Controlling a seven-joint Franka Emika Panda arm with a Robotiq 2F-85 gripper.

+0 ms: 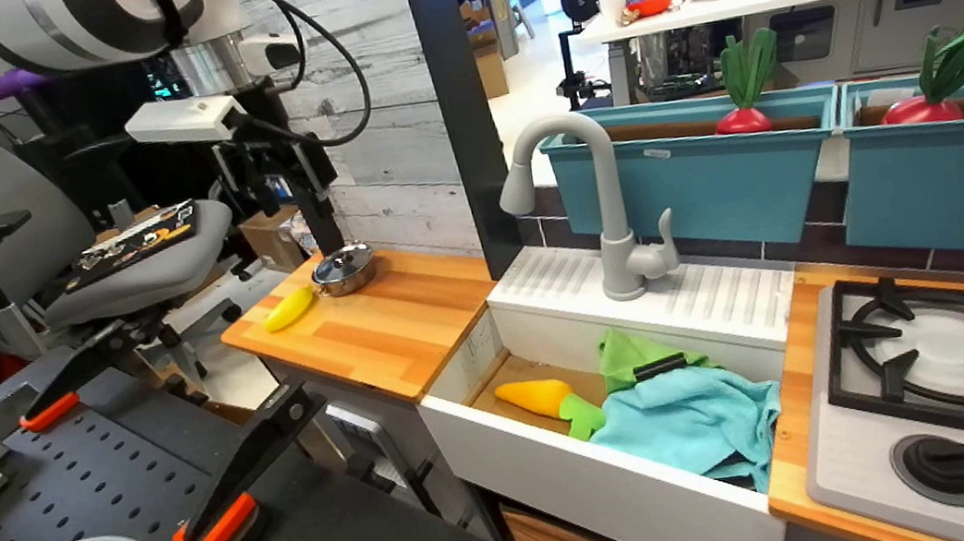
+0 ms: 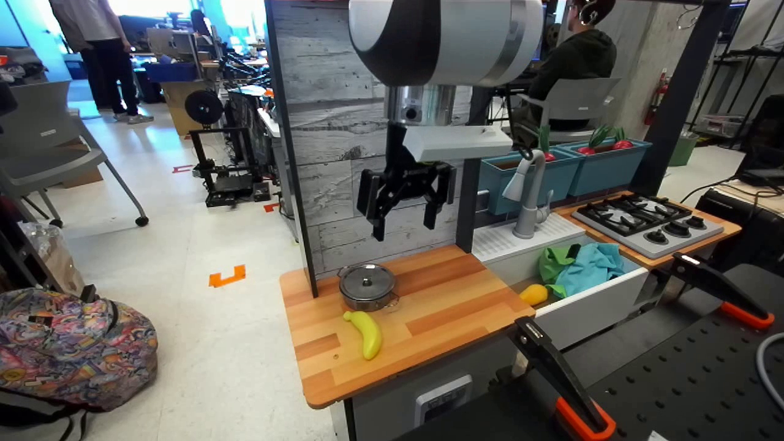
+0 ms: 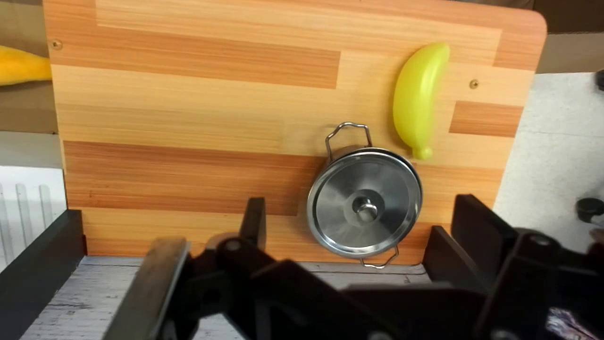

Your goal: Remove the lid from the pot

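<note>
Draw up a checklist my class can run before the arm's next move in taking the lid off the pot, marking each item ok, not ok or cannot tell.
1. Is the lid on the pot? Ok: it covers the top.
2. Is the claw open? Ok: spread wide, holding nothing.
3. Is the knob uncovered? Ok: the wrist view shows it plainly.
4. Is the claw down at the knob? Not ok: it hangs above the lid.
5. Is the banana off the lid? Ok: it lies beside the pot.
6. Will the lid lift without sticking? Cannot tell.
</note>
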